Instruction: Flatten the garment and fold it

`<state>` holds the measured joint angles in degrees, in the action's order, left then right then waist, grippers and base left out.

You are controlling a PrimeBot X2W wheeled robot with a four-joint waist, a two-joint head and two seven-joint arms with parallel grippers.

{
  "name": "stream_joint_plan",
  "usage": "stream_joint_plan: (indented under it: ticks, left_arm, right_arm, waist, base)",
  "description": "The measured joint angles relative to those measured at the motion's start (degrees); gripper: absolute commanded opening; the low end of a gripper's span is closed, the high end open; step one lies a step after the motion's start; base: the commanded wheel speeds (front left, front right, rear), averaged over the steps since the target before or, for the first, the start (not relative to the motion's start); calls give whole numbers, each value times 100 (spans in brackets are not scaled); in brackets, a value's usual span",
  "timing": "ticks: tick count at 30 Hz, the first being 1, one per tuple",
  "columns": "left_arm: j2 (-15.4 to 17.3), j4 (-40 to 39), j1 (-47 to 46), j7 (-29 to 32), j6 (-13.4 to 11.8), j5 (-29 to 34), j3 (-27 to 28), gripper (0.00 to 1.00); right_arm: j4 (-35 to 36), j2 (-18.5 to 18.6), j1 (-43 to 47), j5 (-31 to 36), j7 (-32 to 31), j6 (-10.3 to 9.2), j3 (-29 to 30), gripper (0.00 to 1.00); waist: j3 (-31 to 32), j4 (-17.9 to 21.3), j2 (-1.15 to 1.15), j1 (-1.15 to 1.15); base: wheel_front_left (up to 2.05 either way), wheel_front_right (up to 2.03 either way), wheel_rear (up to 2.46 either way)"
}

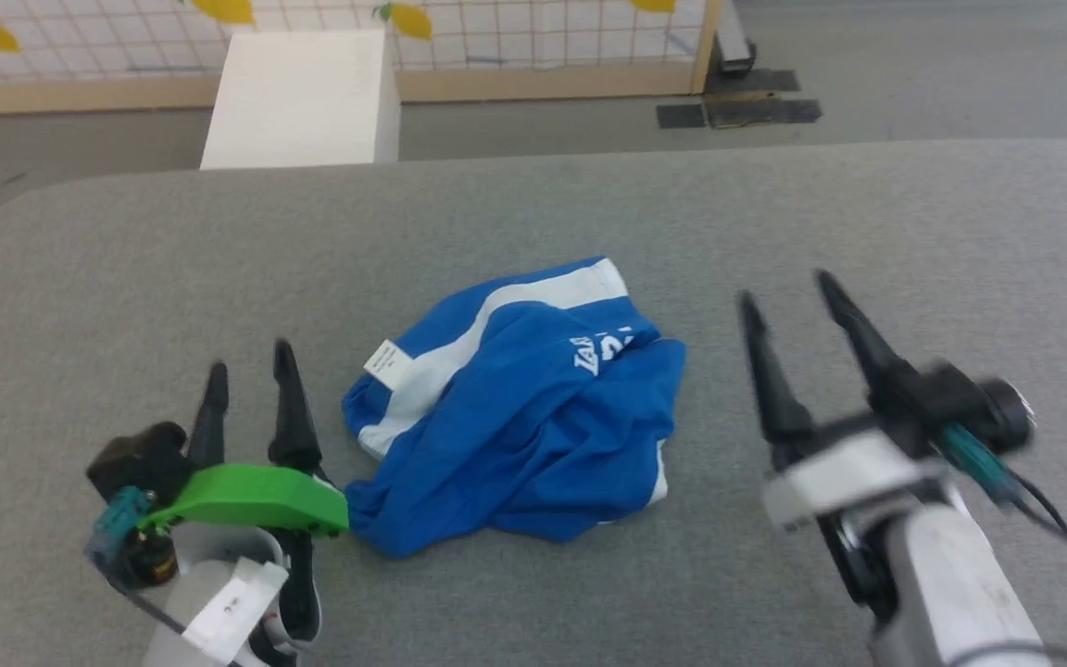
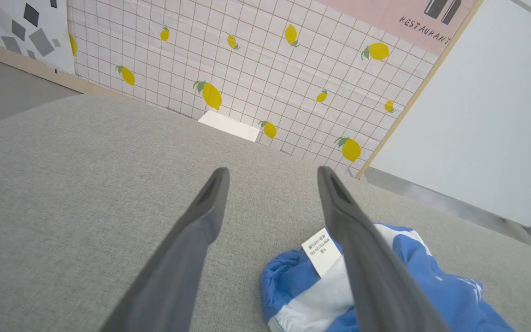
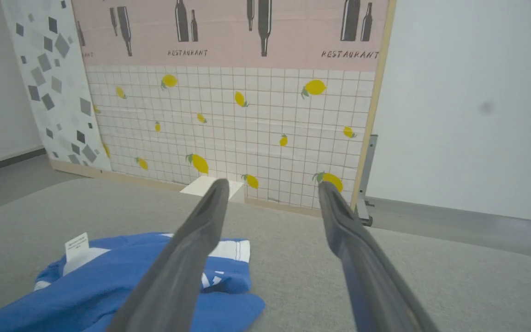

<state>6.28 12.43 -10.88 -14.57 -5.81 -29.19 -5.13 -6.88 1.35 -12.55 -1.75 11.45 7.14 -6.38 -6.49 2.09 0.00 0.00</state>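
The garment, bright blue shorts with a white stripe, white lettering and a small white tag, lies crumpled in a heap at the middle of the grey table. My left gripper stands open just left of the heap, nothing between its fingers. In the left wrist view the left gripper is open with the garment and its tag low at the right, partly behind the right finger. My right gripper hovers open to the right of the heap. In the right wrist view the garment lies at lower left of the right gripper.
The table has rounded corners and bare grey surface all around the heap. Beyond its far edge stand a white box and a tiled wall panel with lemon prints. Dark mats lie on the floor.
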Motion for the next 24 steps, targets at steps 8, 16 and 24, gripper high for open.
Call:
stream_joint_plan:
  ticks: [8, 16, 24]
  left_arm:
    - [-309, -668, 76, -15, 509, 576, 402, 100]
    - [-319, -917, 13, -15, 581, 544, 308, 100]
    - [-325, -1013, -159, -15, 566, 488, 160, 100]
  right_arm:
    - [-1773, -1, -1609, -287, -1538, 1, -509, 100]
    - [-3270, -3, -2685, -198, -2878, 1, -410, 100]
    - [-4178, 1, -3343, 47, -4307, 1, -400, 100]
  waist:
    - [-325, -368, 0, 0]
    - [-712, -728, 0, 0]
    - [-1076, -1023, 0, 0]
  base:
    - [0, 0, 0]
    - [0, 0, 0]
    - [0, 0, 0]
